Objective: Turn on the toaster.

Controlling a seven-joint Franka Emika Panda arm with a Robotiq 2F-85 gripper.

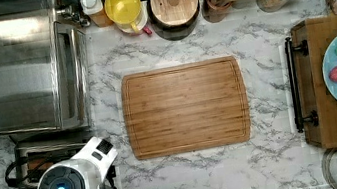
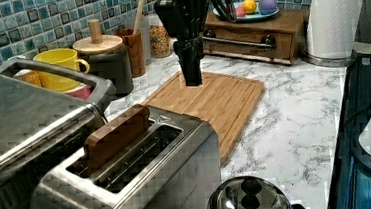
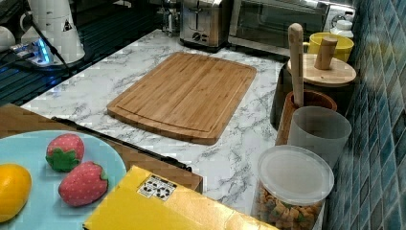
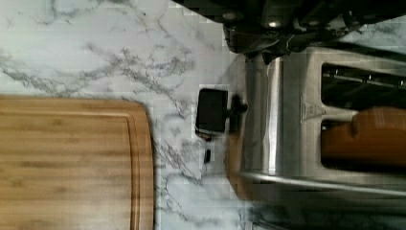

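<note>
Marble counter point(image 1: 262, 60), cutting board point(image 1: 186, 107) centre. Gripper point(image 2: 191, 76) above toaster point(image 2: 144, 173) lever end, fingers pressed together. Lever point(image 4: 212, 111) below gripper: descend squarely, press straight down until latch.

A white, rounded arm point(image 1: 81, 181) is seen, capped by a dark disc with a blue light — the gripper point(image 2: 190, 64) is black, blocky and cable-draped.
</note>
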